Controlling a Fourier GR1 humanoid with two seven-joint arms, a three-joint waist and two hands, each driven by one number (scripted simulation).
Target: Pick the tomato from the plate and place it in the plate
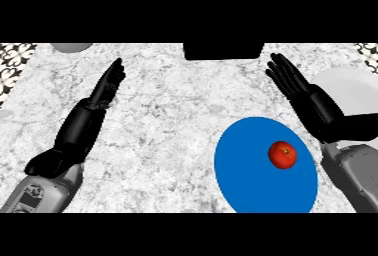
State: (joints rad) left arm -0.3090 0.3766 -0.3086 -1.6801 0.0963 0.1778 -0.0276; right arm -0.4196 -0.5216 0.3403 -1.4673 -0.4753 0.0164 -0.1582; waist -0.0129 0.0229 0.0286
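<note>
Two grey boxy forearms flanking the blue plate [255,172], each ending in a glossy black left hand [103,92] or right hand [310,97] with slender segmented fingers.

A white-and-grey mottled marble counter [170,130] carries a large round blue plate [251,175] at its lower right. A round white plate [354,90] lies near the right edge, partly hidden. A pale grey round dish [71,47] sits at the upper left, cropped, and a black block [223,51] at the top centre.
</note>
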